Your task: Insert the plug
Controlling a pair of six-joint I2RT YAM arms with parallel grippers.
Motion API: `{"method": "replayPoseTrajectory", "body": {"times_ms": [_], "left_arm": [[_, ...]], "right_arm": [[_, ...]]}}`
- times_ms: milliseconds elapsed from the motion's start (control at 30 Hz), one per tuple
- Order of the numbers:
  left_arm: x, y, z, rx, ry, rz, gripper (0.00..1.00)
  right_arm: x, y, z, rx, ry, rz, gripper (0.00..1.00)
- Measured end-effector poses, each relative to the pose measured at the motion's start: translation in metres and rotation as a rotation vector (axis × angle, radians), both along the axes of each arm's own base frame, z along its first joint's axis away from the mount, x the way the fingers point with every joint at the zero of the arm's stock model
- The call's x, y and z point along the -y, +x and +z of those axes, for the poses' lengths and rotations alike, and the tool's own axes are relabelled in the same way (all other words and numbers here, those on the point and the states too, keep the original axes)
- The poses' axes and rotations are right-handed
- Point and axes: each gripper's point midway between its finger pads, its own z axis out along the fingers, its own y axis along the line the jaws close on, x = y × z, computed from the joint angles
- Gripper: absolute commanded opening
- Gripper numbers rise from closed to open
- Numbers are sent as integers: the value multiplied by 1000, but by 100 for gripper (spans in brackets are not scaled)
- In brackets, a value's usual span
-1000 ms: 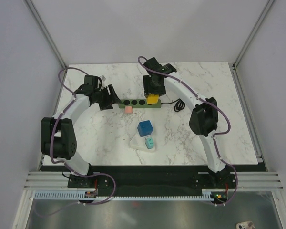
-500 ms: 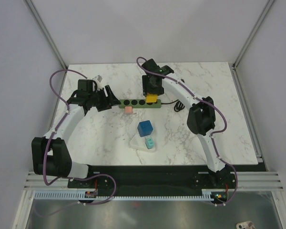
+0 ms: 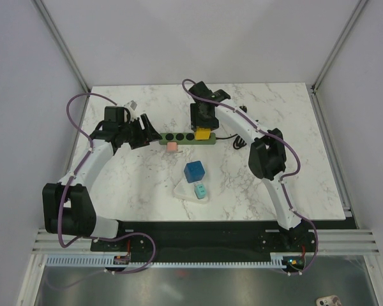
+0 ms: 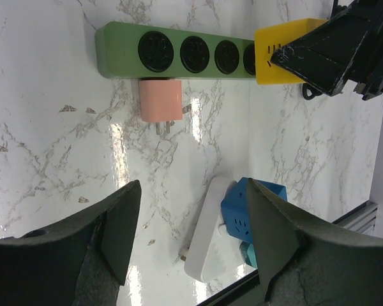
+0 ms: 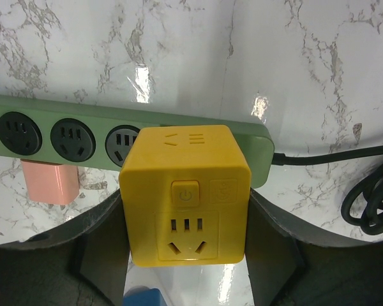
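A yellow cube plug (image 3: pixel 204 133) is held just above the right end of the green power strip (image 3: pixel 179 136). My right gripper (image 3: pixel 203 123) is shut on it; in the right wrist view the gripper (image 5: pixel 186 252) has a finger against each side of the yellow cube (image 5: pixel 186 191), which is held above the strip (image 5: pixel 64 121). My left gripper (image 3: pixel 146 134) is open and empty just left of the strip's left end. In the left wrist view the left gripper (image 4: pixel 190 223) is spread wide, with the strip (image 4: pixel 179 54) and yellow cube (image 4: pixel 277 54) beyond it.
A pink plug (image 3: pixel 173 146) lies against the strip's near side, prongs toward me. A blue cube adapter (image 3: pixel 195 171), a teal plug (image 3: pixel 201 190) and a white adapter (image 3: pixel 185 191) lie mid-table. The strip's black cable (image 3: pixel 239 139) coils to the right.
My left arm has drawn back to the left, away from the strip's left end, then stayed still. My right gripper stays on the yellow cube, shifted very slightly.
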Motion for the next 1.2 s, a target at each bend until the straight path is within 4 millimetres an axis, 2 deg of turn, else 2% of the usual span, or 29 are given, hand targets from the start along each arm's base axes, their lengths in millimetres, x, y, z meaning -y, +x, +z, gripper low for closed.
{"method": "replayPoseTrajectory", "body": {"times_ms": [867,1200], "left_arm": [[-1,-3,2,13,1,2,73],[-1,-3,3,15,1,2,73]], "right_arm": [[-4,0,-11,33,-34,-111,0],[-5,34,-25,153,-49,-152,0]]}}
